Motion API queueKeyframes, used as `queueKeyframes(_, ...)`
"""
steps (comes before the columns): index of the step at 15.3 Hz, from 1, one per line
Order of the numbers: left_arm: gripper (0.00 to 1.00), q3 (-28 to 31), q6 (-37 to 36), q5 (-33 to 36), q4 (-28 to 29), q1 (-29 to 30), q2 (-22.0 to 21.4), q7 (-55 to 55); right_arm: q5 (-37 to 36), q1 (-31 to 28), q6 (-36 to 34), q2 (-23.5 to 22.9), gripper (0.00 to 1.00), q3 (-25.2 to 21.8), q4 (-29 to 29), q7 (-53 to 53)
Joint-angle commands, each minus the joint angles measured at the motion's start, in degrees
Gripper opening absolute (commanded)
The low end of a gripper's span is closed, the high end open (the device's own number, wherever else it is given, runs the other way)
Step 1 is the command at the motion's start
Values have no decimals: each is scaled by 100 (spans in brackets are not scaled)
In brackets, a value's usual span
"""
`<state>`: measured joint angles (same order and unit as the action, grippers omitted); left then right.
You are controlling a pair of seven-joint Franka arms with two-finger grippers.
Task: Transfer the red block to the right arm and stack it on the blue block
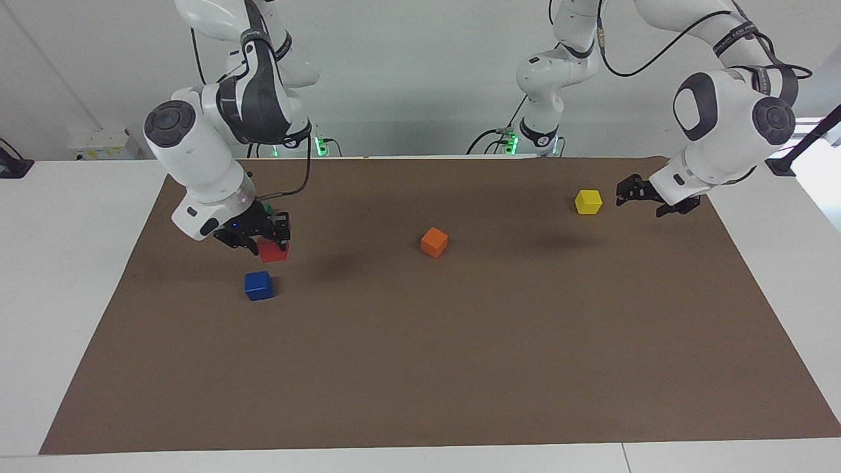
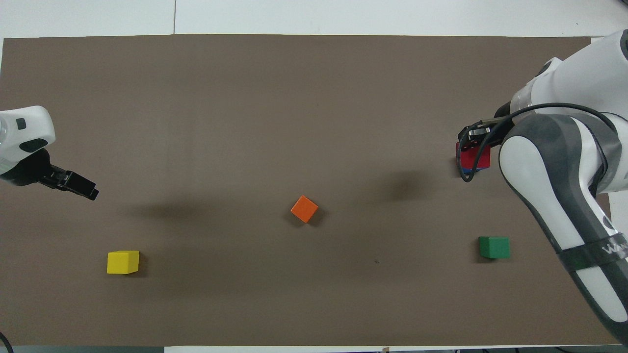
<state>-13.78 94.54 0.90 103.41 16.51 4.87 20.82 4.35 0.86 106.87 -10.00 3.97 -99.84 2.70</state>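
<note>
Right gripper [image 1: 266, 238] pinches the red block [image 1: 273, 250] by its flat sides over the blue block [image 1: 259, 286]; looks light and rigid, while the left gripper [image 1: 632, 191] moves, fingers spread.

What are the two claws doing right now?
Right gripper: shut on the red block, over the blue block.
Left gripper: moving, empty, above the table near the yellow block.

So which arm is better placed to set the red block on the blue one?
Right. The right gripper holds the red block in the air just over the blue block. The left gripper moves high above the table near the yellow block, holding nothing.
</note>
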Motion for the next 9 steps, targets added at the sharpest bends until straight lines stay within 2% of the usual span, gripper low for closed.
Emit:
queueKeyframes(1, 100, 51, 546, 148, -84, -148, 32, -1407, -101, -296, 44, -133, 0, 60, 79, 720)
queueKeyframes(3, 100, 42, 828, 139, -110, -148, 23, -2246, -101, -455, 0, -212, 0, 69, 79, 951)
queueKeyframes(7, 100, 51, 462, 147, -681, -165, 50, -2293, -13, -613, -26, -458, 0, 78, 149, 1250)
queueKeyframes(9, 100, 147, 320, 174, -691, -332, -82, -2311, 13, -666, -210, -765, 0, 78, 454, 1356)
